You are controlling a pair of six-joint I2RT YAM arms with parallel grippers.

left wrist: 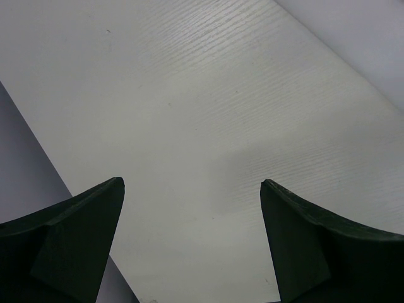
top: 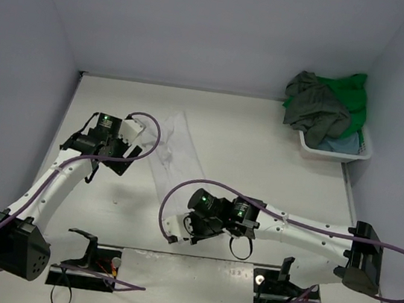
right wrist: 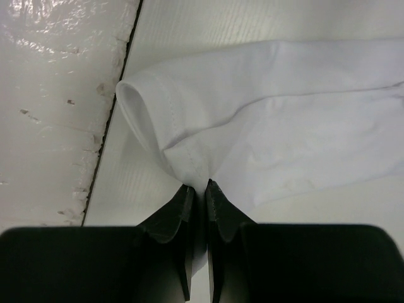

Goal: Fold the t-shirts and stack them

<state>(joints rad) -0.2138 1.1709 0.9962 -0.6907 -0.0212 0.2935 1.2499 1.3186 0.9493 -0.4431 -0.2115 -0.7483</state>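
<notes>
T-shirts (top: 312,107) heaped in basket (top: 324,152), none stacked; we see right pincer (right wrist: 199,189) pinching the white shirt (right wrist: 284,120), left pincer (left wrist: 192,208) spread.

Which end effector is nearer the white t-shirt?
Right. The right end effector is shut on the white t-shirt; the left end effector hangs open over the table beside it.

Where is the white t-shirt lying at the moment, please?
In the top view the white t-shirt lies in the middle of the table, right of the open left gripper, its near end pinched by the right gripper.
</notes>
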